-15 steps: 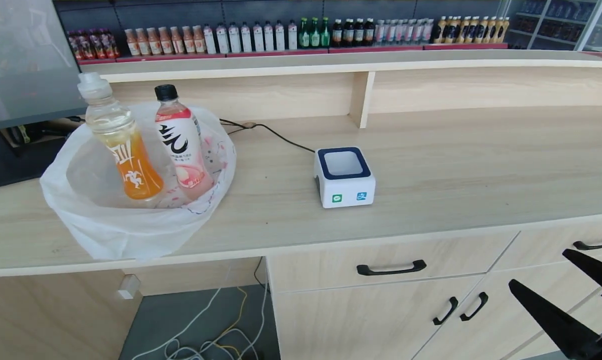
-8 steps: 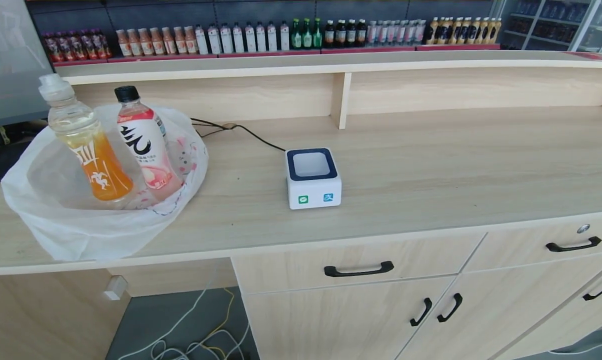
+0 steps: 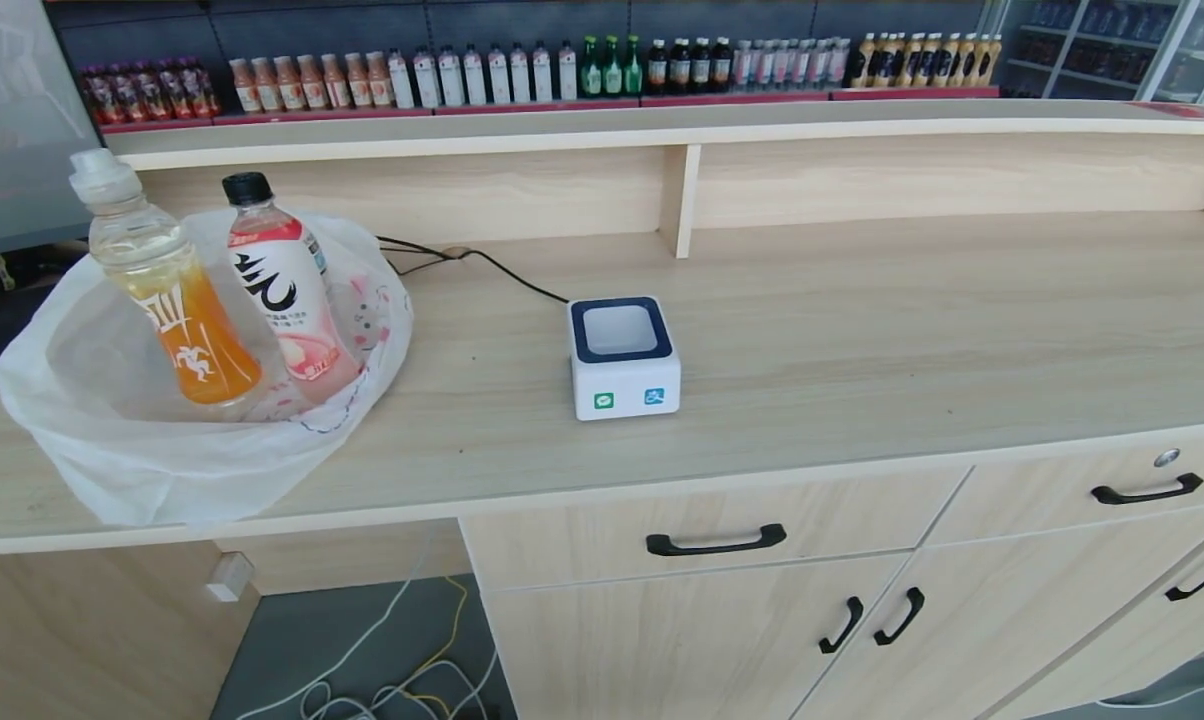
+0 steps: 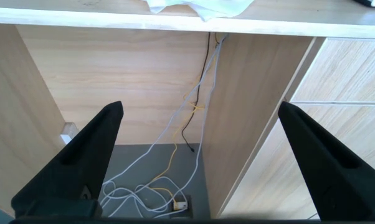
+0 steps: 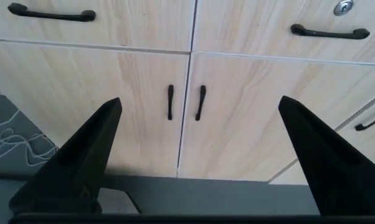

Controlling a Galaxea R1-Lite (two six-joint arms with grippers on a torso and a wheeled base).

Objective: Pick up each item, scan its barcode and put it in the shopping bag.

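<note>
Both bottles sit in the shopping bag (image 3: 162, 470) at the left end of the table (image 3: 862, 320). The orange bottle (image 3: 177, 300) is on the left and the pink bottle (image 3: 287, 290) is just beside it. Both are upright and lean a bit. The scanner (image 3: 622, 355) stands mid-table, window up, well apart from the bag. Your left gripper (image 4: 200, 162) sits below the table edge, spread wide and empty, with cables (image 4: 169, 155) beyond it. Your right gripper (image 5: 200, 162) is also spread wide and empty, facing the cabinet doors (image 5: 237, 124).
</note>
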